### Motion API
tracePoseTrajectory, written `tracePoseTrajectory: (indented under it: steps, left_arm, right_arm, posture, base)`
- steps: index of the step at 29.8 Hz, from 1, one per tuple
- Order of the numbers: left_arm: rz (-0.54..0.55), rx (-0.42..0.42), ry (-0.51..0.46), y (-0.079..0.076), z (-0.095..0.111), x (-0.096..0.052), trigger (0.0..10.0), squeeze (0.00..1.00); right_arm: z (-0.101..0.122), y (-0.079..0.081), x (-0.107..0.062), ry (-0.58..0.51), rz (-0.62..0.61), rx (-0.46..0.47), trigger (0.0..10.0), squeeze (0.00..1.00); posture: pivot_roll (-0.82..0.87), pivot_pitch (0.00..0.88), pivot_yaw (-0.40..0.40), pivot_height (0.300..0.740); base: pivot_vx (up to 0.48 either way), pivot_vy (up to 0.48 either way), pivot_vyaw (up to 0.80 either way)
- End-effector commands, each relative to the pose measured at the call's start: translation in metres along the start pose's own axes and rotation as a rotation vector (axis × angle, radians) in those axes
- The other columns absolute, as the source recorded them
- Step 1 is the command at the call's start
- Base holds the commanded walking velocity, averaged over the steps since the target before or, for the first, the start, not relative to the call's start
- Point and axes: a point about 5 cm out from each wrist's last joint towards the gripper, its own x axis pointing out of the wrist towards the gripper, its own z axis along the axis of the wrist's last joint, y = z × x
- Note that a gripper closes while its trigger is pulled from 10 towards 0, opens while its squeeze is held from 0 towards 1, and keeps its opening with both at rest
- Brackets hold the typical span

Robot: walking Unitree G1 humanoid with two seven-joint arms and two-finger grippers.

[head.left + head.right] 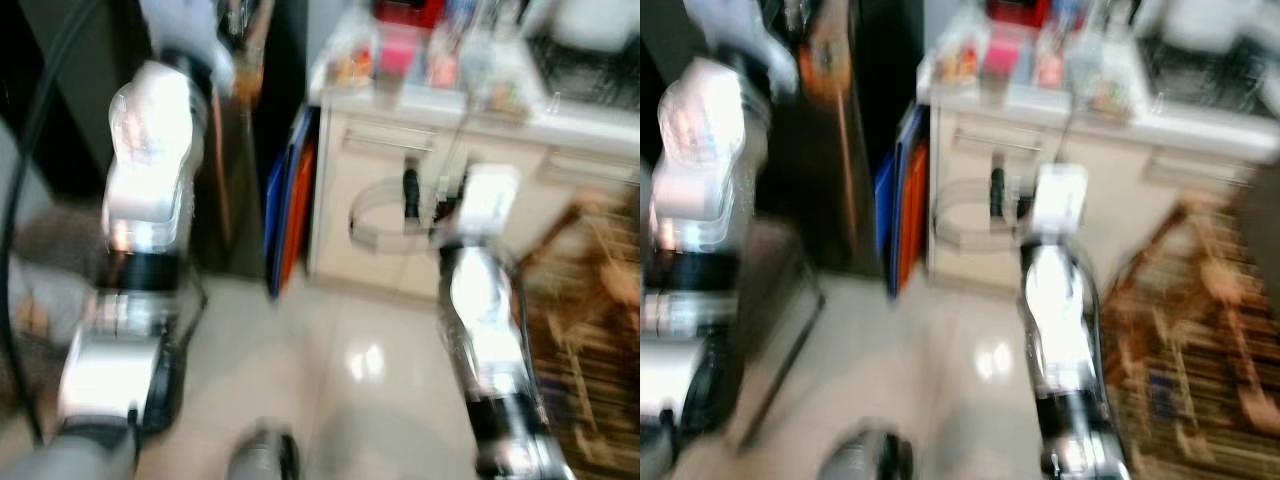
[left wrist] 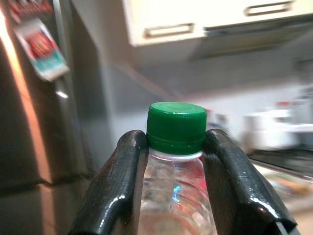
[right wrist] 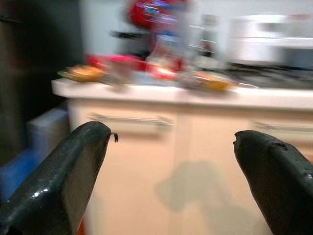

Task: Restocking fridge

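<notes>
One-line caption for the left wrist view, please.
Left hand shut on a clear green-capped bottle, with a steel fridge door beside it.

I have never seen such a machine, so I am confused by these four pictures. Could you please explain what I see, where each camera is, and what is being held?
This is a walking humanoid robot with two silver arms, each ending in two black fingers. The two wide, blurred pictures come from cameras in its head, looking down at its own arms, a pale tiled floor and a cream cabinet. The counter on top carries packets and containers, too blurred to name. The other two pictures come from cameras on the wrists. The left gripper is shut on a clear bottle with a green cap, beside a steel fridge. The right gripper is open, holds nothing, and faces the cabinet.
</notes>
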Motion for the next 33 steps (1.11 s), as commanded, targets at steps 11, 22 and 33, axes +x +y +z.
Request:
tracePoseTrajectory:
  steps: [11, 22, 33]
  left_arm:
    - [0.074, -0.226, 0.390, -0.042, -0.097, -0.109, 10.0, 0.00]
    - [0.137, -0.250, 0.411, -0.064, -0.100, -0.119, 10.0, 0.00]
    - [0.142, -0.246, 0.406, -0.056, -0.107, -0.109, 10.0, 0.00]
  right_arm:
    - [-0.030, -0.024, -0.020, 0.092, -0.076, -0.057, 10.0, 0.00]
    - [-0.040, -0.018, -0.013, 0.160, 0.037, -0.062, 10.0, 0.00]
    - [-0.044, -0.012, -0.012, 0.164, 0.086, -0.091, 10.0, 0.00]
  posture:
    - [-0.05, 0.000, 0.014, 0.740]
    - [-0.02, 0.000, -0.066, 0.740]
    - [-0.06, 0.000, -0.050, 0.740]
  base:
    - [0.000, 0.000, 0.00]
    - [0.000, -0.400, 0.00]
    - [0.000, -0.480, 0.00]
